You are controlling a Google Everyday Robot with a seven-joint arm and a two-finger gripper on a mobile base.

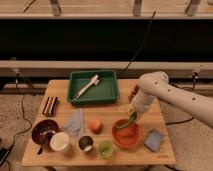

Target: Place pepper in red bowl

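Note:
My gripper hangs at the end of the white arm, which reaches in from the right. It is opening around the pepper, a small dark green curved piece. The pepper hangs just above the back right rim of the red bowl, a wide orange-red bowl near the table's front edge. The bowl's inside looks empty.
On the wooden table: a green tray with a white utensil at the back, an orange fruit, a grey-blue cloth, a maroon bowl, a white cup, a metal cup, a light green cup, a blue sponge, and a brown block.

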